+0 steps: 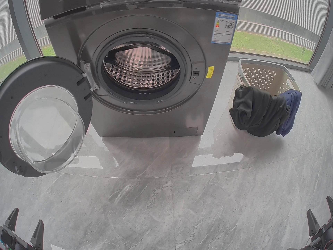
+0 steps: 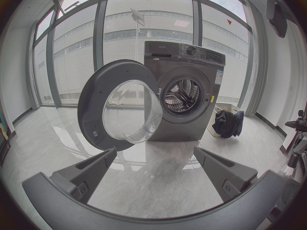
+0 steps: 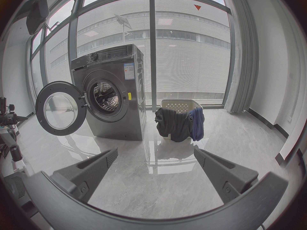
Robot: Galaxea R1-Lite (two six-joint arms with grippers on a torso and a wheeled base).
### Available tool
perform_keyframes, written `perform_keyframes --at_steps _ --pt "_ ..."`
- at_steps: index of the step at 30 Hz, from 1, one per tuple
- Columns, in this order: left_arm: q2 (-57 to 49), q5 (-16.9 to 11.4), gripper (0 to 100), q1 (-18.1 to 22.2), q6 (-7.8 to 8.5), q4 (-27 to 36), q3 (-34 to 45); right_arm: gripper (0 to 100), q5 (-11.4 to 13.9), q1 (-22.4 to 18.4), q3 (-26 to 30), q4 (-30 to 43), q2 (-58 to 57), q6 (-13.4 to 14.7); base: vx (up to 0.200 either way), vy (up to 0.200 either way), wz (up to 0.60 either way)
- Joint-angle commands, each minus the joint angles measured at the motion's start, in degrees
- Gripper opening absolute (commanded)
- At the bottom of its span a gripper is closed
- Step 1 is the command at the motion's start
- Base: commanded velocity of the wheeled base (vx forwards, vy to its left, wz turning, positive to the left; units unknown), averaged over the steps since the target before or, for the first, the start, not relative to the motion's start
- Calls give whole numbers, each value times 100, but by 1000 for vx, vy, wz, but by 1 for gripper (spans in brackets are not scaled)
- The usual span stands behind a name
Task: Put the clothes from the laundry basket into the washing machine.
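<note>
Left claw: the left gripper (image 2: 154,150) is hovering high above the floor (image 1: 166,198) at the robot's near left. Its two fingers are standing wide apart, with nothing between them.
Right claw: the right gripper (image 3: 155,151) is hovering at the robot's near right, also high above the floor. Its fingers are likewise spreading wide and gripping nothing.
Washing machine: the grey washing machine (image 1: 145,21) is standing on the floor ahead of the robot with its back toward the window (image 1: 277,14), its front facing the robot and well apart from both grippers.
Door: the round door (image 1: 38,84) is hanging fully open on the robot's left side of the machine, its clear glass bowl turning toward the robot.
Drum: the perforated steel drum (image 1: 142,68) is showing through the round opening in the machine's front.
Laundry basket: the pale, perforated laundry basket (image 1: 265,75) is sitting on the floor just beside the machine, on the robot's right.
Clothes: a dark grey garment (image 1: 258,110) is hanging over the basket's near rim and draping down its outer wall. A blue garment (image 1: 291,110) is hanging over the same rim just to the right, touching the dark one.
Floor: the glossy grey stone-patterned surface is reflecting the machine, the door and the basket.
Window: tall panes are showing a grey building and a strip of grass outside.
</note>
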Motion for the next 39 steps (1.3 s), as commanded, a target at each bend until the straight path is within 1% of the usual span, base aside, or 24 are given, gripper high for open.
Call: perform_keyframes --at_steps 1,11,20,32,39 --pt "-77 4 100 0 -4 -1 84 100 8 2 92 -2 -57 -2 0 -200 0" --pt "-77 4 100 0 -4 -1 84 100 -1 2 92 -2 -57 -2 0 -200 0" --pt "-77 4 100 0 -4 -1 84 100 -1 2 92 -2 -57 -2 0 0 0" --pt "-77 -5 100 0 -4 -1 84 100 8 2 92 -2 -57 -2 200 0 0" --pt "-77 4 100 0 5 -1 84 100 8 2 92 -2 -57 -2 0 0 0"
